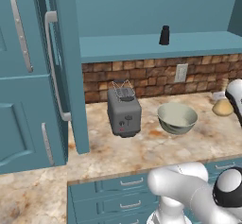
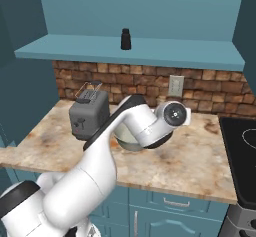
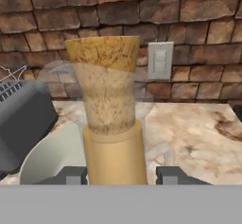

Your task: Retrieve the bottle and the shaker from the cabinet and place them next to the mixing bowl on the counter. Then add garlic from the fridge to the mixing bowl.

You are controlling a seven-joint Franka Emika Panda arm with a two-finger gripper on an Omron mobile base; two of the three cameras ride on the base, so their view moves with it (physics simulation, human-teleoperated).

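Squarely between closed fingertips (image 3: 75, 175): bottle (image 3: 111, 124).

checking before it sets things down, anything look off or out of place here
Nothing is spilled or damaged. The bottle sits between the gripper's fingers above the counter beside the mixing bowl. The shaker stands upright on the cabinet shelf. The toaster sits square.

Shaker (image 1: 164, 35) stood on cabinet shelf (image 1: 142, 47); on the surface (image 1: 142, 147), toaster (image 1: 124, 112) left of mixing bowl (image 1: 177, 118), bottle (image 1: 222, 107) right, in my tool (image 3: 121, 175).
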